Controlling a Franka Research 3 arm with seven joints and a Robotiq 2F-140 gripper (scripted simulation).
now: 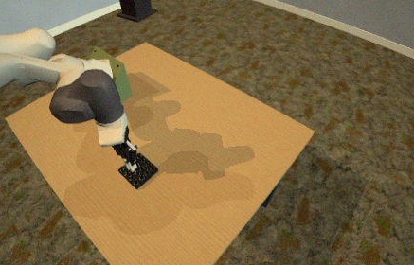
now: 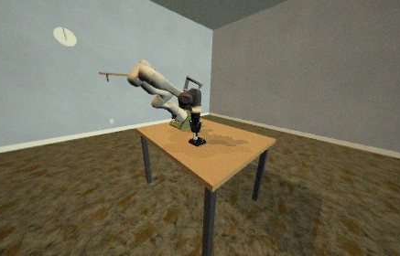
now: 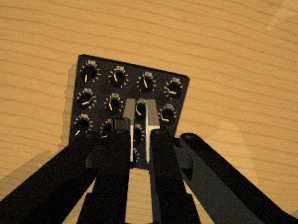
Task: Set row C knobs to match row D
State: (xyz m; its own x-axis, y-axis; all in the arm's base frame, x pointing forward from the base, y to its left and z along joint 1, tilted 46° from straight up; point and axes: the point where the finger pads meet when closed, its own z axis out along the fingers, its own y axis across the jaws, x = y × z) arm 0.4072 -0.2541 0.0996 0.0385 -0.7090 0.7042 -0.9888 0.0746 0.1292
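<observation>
The black knob box (image 1: pixel 138 180) (image 2: pixel 197 144) (image 3: pixel 102 89) stands on the table, its front toward the top of the wrist view. My gripper (image 1: pixel 132 167) (image 2: pixel 196 138) (image 3: pixel 140 112) points down at it, its fingertips close on both sides of knob C2 (image 3: pixel 141 109), seemingly shut on it. In the wrist view, knob D2 (image 3: pixel 146 83) has its line toward the top, slightly left; D1 (image 3: pixel 174 89) toward the left; D4 (image 3: pixel 89 73) toward the bottom. Knobs C1 (image 3: pixel 168 115), C3 (image 3: pixel 114 104) and C4 (image 3: pixel 86 99) show beside the fingers. The fingers hide much of rows A and B.
The wooden table (image 1: pixel 256 137) (image 2: pixel 243 146) bears the box toward one side. A green angled panel (image 1: pixel 122 82) (image 2: pixel 181 122) stands behind the box, near the arm. Shadows of the arm fall across the table beside the box.
</observation>
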